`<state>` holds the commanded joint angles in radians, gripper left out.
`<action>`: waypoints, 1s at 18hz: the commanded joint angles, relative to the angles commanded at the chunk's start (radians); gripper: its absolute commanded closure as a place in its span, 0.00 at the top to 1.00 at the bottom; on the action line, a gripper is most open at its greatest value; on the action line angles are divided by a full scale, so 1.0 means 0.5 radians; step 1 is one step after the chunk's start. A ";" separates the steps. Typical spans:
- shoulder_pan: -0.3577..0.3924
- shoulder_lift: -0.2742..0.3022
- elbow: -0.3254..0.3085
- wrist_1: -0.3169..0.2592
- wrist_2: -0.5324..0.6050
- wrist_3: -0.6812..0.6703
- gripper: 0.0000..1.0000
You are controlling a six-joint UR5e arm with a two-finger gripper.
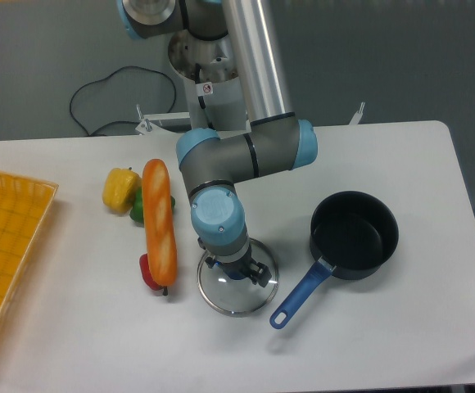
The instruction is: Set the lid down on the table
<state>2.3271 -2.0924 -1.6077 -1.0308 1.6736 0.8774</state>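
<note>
I am a grey robot arm with light blue joint caps, reaching down from the far side over a white table (pixel 368 327) seen from above. My claw (pixel 236 273) points straight down at the middle of the table, mostly hidden under my own wrist. It sits over the blue knob at the centre of the lid (pixel 238 288). Dark parts of the claw show on either side of the knob, but I cannot tell whether the fingers are clamped on it or spread apart.

The lid is round clear glass with a thin metal rim. It appears to lie flat on the table, near the middle and toward the near edge.

To the right of the lid, close but apart from it, stands a dark saucepan (pixel 354 234), uncovered, its blue handle (pixel 299 295) angled toward the near left, ending near the lid's rim.

Just left of the lid lies a long baguette (pixel 160 221), running from far to near. A yellow pepper (pixel 119 188) sits at its far left, a green vegetable (pixel 137 209) shows between the two, and something red (pixel 148 274) peeks out under the loaf's near end.

At the far left edge is a yellow-orange mesh tray (pixel 4 246). A black cable (pixel 98 86) loops behind the table.
</note>
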 joint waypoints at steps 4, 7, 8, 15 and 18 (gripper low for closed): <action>0.000 0.037 0.031 0.000 -0.006 0.009 1.00; 0.000 0.049 0.034 -0.003 -0.006 0.009 1.00; 0.009 0.061 0.034 -0.003 -0.009 0.009 1.00; 0.077 0.208 0.064 0.024 -0.024 0.028 1.00; 0.110 0.233 0.077 0.025 -0.046 0.089 1.00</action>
<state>2.3822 -1.9758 -1.5693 -1.0186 1.6506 0.9218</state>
